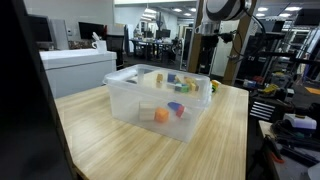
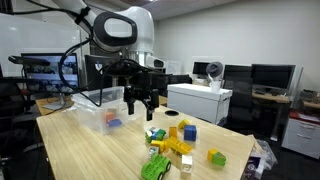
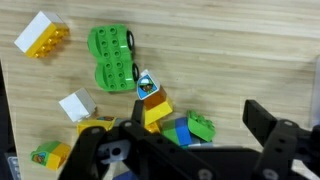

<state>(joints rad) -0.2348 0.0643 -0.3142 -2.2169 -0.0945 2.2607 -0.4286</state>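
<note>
My gripper (image 2: 140,104) hangs open and empty above a pile of toy bricks (image 2: 176,140) on the wooden table (image 2: 90,155). In the wrist view its dark fingers frame a spot (image 3: 196,108) just over a green and blue brick (image 3: 190,128). An orange and yellow brick with a sticker (image 3: 150,104) lies to the left of that. A green toy car (image 3: 115,58), a yellow and white brick (image 3: 42,35) and a white brick (image 3: 76,105) lie farther out. The gripper touches nothing.
A clear plastic bin (image 1: 150,100) with a few bricks inside stands on the table; it also shows in an exterior view (image 2: 105,115). A white cabinet (image 2: 198,102) stands behind the table. Desks and monitors fill the room beyond.
</note>
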